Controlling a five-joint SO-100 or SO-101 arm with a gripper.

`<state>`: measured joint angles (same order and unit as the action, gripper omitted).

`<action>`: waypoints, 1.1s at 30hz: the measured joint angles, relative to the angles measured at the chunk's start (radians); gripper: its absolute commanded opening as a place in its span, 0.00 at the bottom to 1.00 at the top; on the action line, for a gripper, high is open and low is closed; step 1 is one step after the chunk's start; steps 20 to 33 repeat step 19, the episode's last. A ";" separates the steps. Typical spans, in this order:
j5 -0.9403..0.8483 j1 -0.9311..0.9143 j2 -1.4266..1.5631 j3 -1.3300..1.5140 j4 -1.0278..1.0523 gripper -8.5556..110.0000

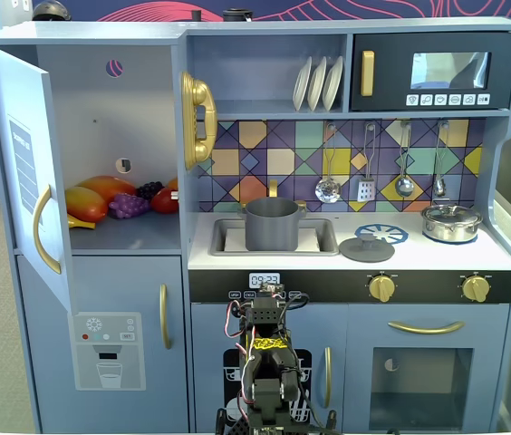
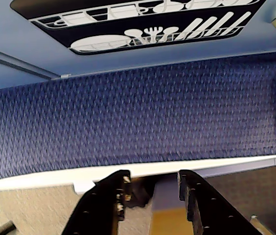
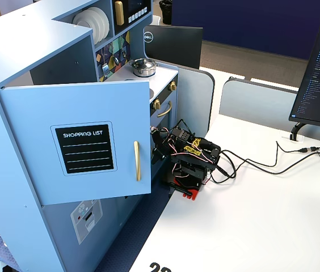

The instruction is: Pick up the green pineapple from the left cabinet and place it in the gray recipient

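Observation:
The left cabinet (image 1: pixel 101 118) stands with its door (image 1: pixel 29 172) swung open. Inside lie orange and yellow fruits (image 1: pixel 92 198), a purple grape bunch (image 1: pixel 129 206) and a red fruit (image 1: pixel 165 199). The green pineapple shows in no view. The gray recipient (image 1: pixel 271 224) stands in the sink. My arm (image 1: pixel 266 358) is folded low in front of the kitchen, far below both; it also shows in a fixed view from the side (image 3: pixel 189 158). In the wrist view my gripper (image 2: pixel 152 188) is open and empty, over the white table edge and blue carpet.
A flat gray lid (image 1: pixel 366 248) lies on the counter and a shiny silver lidded pot (image 1: pixel 451 222) stands at its right. The open door (image 3: pixel 80 147) juts out beside my arm. Cables (image 3: pixel 262 164) run across the white table (image 3: pixel 262 226); a monitor (image 3: pixel 319 73) stands at the right.

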<state>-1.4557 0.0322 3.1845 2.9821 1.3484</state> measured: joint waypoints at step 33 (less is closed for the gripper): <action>-0.051 -0.011 0.000 0.002 0.008 0.11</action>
